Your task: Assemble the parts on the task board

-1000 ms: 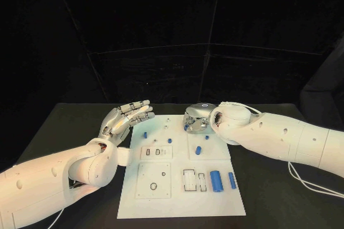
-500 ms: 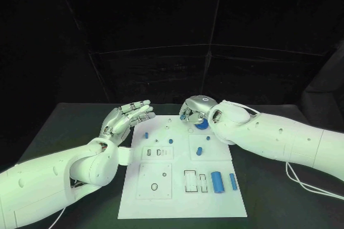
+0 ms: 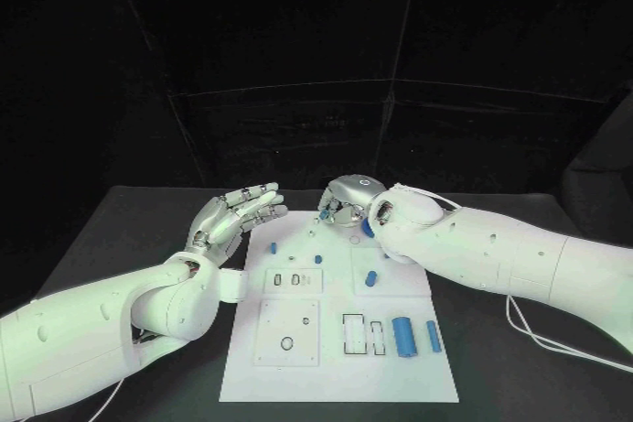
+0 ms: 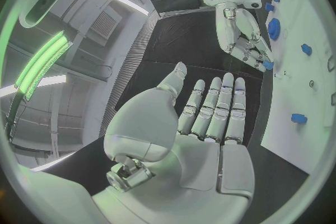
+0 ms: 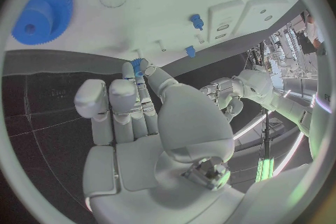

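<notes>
the right hand, silver and jointed, hangs over the far edge of the white board, pinching a small blue piece between thumb and fingertip. a round toothed blue gear stands on the board just beside it. the left hand is flat and open, fingers straight and close together, holding nothing, off the board's far left corner over the matte black table. short blue pegs and two smooth cylinders lie well apart nearer the front.
</notes>
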Motion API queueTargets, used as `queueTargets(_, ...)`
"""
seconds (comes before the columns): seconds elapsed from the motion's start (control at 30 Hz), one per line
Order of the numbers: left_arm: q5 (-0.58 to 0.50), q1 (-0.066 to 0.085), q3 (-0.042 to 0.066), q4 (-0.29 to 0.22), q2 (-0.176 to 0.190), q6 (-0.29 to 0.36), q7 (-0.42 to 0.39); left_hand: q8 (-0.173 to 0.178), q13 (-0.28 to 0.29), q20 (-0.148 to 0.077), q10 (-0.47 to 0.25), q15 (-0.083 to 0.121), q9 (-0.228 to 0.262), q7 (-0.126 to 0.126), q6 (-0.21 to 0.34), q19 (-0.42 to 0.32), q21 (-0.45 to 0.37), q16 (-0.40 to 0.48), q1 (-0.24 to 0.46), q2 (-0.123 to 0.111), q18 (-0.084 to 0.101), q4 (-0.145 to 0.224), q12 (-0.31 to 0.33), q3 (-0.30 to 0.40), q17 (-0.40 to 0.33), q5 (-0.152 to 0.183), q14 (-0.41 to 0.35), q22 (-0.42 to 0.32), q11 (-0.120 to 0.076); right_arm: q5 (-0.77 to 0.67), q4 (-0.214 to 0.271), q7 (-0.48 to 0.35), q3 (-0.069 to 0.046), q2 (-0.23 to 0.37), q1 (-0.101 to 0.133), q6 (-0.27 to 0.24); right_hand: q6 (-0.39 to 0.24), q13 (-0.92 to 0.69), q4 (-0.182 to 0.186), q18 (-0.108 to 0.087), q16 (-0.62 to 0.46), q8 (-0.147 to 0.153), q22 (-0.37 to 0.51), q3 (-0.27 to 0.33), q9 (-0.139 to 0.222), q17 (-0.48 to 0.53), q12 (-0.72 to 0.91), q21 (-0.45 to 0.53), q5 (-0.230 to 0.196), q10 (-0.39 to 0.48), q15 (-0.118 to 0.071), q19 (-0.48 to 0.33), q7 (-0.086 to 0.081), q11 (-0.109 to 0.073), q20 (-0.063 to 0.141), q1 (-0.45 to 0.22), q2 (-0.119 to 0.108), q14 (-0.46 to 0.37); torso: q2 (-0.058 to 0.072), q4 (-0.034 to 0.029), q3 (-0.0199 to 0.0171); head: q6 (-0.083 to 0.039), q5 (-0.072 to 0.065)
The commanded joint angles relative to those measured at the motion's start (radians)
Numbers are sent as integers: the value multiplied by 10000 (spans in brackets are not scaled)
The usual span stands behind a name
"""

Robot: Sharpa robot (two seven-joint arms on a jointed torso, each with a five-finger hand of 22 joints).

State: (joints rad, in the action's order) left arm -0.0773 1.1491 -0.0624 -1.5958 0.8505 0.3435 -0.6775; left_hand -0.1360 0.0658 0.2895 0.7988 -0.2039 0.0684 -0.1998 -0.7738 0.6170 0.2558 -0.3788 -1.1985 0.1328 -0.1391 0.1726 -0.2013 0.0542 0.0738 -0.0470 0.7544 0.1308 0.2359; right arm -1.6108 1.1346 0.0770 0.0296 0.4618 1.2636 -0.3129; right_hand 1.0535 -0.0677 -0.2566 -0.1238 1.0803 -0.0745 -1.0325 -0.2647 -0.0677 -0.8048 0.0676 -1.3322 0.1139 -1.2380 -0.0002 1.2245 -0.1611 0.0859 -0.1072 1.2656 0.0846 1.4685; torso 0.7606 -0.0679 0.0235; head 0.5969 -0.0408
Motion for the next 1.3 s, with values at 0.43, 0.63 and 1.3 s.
queueTargets(0.43, -29, 61, 11, -37, -22, -137, -236, -61, -13, -9, -28, -7, -16, -926, -27, 65, 33, -48, 98, 2, -145, -8, -41, -40, -16, -30, 7, -14, 53, -270, -280, 80, -9, -352, 25, 682, -45, 19, 39, 168, 83, 58, -39, -83, 11, -43, -44, -73, -28, 99, 7, 79, -33, 2, -21, -108, -40, 54, 46, -9, 17, 2, 54)
queueTargets(0.63, -29, 76, 11, -30, -40, -142, -203, -62, -13, -9, -30, -7, -17, -926, -26, 63, 32, -49, 108, 2, -145, -9, -42, -43, -17, -30, 6, -16, 53, -583, -374, 577, -9, -503, 27, 514, -63, 22, 85, 172, 139, 70, -67, -124, 11, -73, -46, -96, -22, 139, 18, 85, -37, 14, -32, -163, -99, 48, 57, -9, 26, -2, 63)
queueTargets(1.3, -29, 97, 12, -59, -88, -162, -150, -61, -14, -9, -36, -9, -18, -926, -20, 61, 31, -48, 114, 1, -144, -5, -42, -45, -19, -30, 1, -18, 54, -878, -571, 1184, -8, -760, 29, 574, -302, 37, 278, 172, 263, 116, -104, -395, 26, -43, -63, -151, -43, 510, 99, 54, -108, 109, -105, -330, -343, -31, 68, -1, 33, 15, 94)
